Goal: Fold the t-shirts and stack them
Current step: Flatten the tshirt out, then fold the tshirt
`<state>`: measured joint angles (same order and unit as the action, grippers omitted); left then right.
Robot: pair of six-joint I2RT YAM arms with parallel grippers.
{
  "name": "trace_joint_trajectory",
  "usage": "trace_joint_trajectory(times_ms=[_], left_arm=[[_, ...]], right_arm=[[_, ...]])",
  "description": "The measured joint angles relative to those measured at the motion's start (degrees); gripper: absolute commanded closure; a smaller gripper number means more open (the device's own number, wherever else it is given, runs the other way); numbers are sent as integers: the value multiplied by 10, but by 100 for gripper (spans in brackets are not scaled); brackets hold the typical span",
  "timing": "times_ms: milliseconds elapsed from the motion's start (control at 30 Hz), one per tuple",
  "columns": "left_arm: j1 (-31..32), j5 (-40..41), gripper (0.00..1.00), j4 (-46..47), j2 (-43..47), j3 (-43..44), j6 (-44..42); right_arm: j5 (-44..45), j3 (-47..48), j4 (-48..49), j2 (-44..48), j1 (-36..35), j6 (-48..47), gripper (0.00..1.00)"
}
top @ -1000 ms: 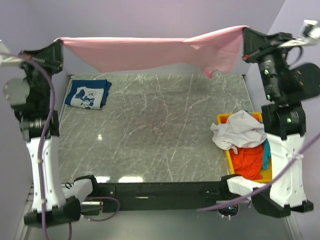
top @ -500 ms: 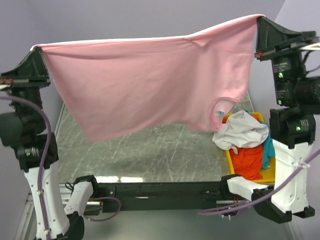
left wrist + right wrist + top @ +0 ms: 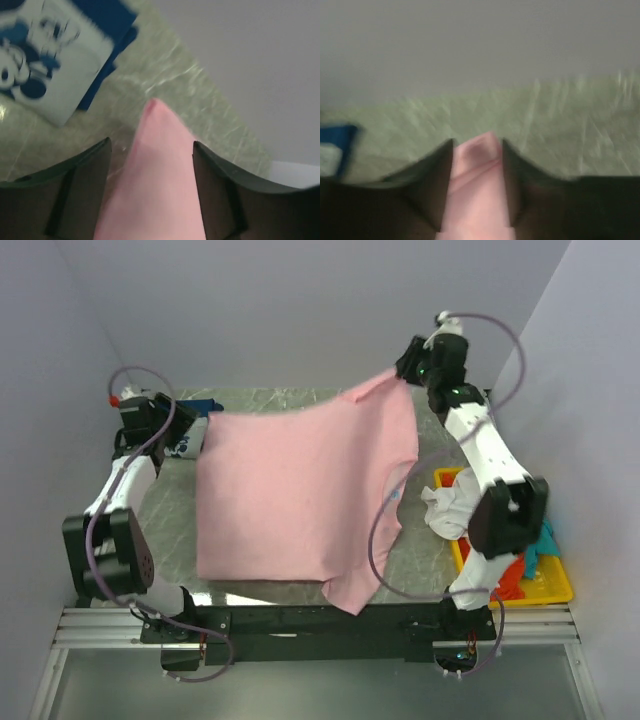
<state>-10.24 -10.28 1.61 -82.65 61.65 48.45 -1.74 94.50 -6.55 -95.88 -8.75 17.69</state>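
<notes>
Marble table (image 3: 168, 518); tray (image 3: 556, 591) holds tees (image 3: 455, 508); left end effector (image 3: 150, 145) spread, right end effector (image 3: 477, 143) releasing pink tee (image 3: 300, 490).

The counter (image 3: 280, 400) has a grey-green marbled top. A light-pink t-shirt (image 3: 300, 490) lies spread across its middle (the far right corner is lifted off the surface), with one sleeve reaching past the near edge. A folded navy t-shirt (image 3: 45, 60) with white print sits at the far left corner, just beside the pink one. A yellow tray (image 3: 552, 587) rests at the near right edge.
</notes>
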Motion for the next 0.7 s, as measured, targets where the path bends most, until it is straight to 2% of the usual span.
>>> trace_joint_trajectory(times_ms=[33,67,167,233,333,467,700], left_arm=[[2,-1,21,-10,-25,-3,-3],[5,-4,20,-23,-48,-3,-7],[20,-10,18,-53,-83,3,-21],[35,-15,18,-69,-83,14,-30],[56,-21,18,-68,-74,35,-40],[71,-33,18,-71,-44,33,-44],[72,-55,18,-82,-24,-23,-45]], right_arm=[[-6,5,-11,-35,4,-4,32],[-17,33,-49,-89,10,-2,28],[-41,135,-141,-228,24,-1,26],[-49,141,-173,-255,29,0,25],[-64,103,-202,-231,29,4,25],[-80,49,-213,-148,19,9,25],[-82,-71,-230,-16,-24,30,26]])
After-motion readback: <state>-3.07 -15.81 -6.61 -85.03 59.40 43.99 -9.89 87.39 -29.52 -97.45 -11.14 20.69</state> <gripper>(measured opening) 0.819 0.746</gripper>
